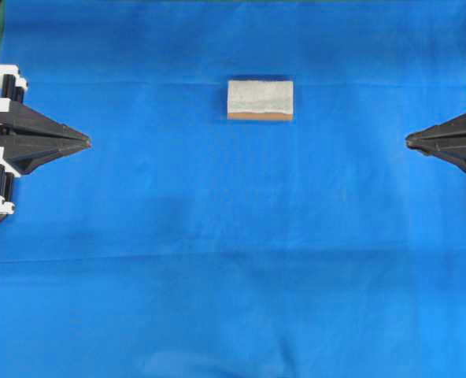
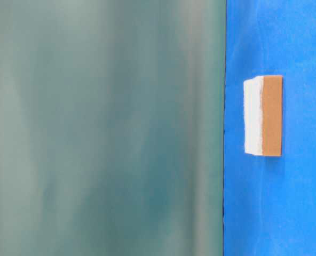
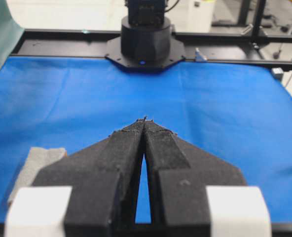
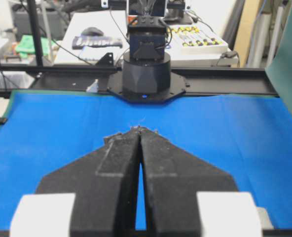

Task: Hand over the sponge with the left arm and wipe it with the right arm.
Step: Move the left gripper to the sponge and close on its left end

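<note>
Resting mottled rectangular sponge (image 1: 260,99), creased blue cloth (image 1: 217,260)

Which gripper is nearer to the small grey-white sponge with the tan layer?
Neither clearly: the small grey-white sponge with the tan layer lies about midway. The left gripper is shut at the left edge, the right gripper shut at the right edge, both apart from it.

readable text: none showing in any view
sponge (image 1: 260,98): showing no print or brand
blue cloth (image 1: 233,252): showing no marks or numbers
arm bases (image 4: 146,74): showing no legible label
background bench clutter (image 4: 94,42): looking too blurred to read, right wrist view
</note>
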Tool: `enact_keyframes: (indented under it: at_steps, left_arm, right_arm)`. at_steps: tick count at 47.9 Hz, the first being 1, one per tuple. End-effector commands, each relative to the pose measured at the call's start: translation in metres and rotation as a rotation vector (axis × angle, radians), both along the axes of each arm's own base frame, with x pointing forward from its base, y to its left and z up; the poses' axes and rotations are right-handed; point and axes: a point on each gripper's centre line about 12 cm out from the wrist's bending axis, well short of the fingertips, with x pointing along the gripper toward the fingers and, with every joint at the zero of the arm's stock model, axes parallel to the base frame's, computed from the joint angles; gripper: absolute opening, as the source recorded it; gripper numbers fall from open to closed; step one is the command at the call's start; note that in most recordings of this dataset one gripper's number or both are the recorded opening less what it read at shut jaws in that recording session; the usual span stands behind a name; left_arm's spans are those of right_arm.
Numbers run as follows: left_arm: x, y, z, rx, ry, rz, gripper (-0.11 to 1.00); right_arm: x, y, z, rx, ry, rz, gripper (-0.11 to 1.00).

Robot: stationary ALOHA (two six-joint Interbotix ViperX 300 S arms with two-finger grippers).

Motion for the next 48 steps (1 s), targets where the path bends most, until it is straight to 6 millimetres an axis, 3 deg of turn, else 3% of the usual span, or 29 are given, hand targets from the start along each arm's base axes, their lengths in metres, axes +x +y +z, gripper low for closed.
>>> enact_keyframes:
  at_steps: [1, 16, 33, 36, 44, 48]
  left_arm:
    - [0.003, 0.002, 0.007, 0.003, -0.014, 0.012, 0.0]
    - [0.012, 0.01, 0.008, 0.055, 0.004, 0.054, 0.0]
    - [0.053, 0.045, -0.011, 0.089, 0.122, 0.181, 0.03]
    - [0.063, 0.052, -0.016, 0.087, 0.149, 0.203, 0.14]
    - [0.099, 0.071, -0.038, 0.121, 0.265, 0.23, 0.64]
    - [0.118, 0.076, -0.053, 0.177, 0.327, 0.223, 0.84]
  right_arm:
    - [0.003, 0.0, 0.009, -0.005, -0.017, 0.001, 0.0]
    - [0.003, 0.0, 0.002, -0.001, 0.051, -0.001, 0.0]
    - [0.004, -0.001, -0.001, -0.001, 0.066, -0.004, 0.0]
    - [0.004, -0.001, 0.0, -0.003, 0.066, -0.004, 0.0]
    - [0.004, -0.001, -0.002, -0.004, 0.078, -0.003, 0.0]
    - [0.004, -0.001, -0.003, -0.003, 0.087, -0.004, 0.0]
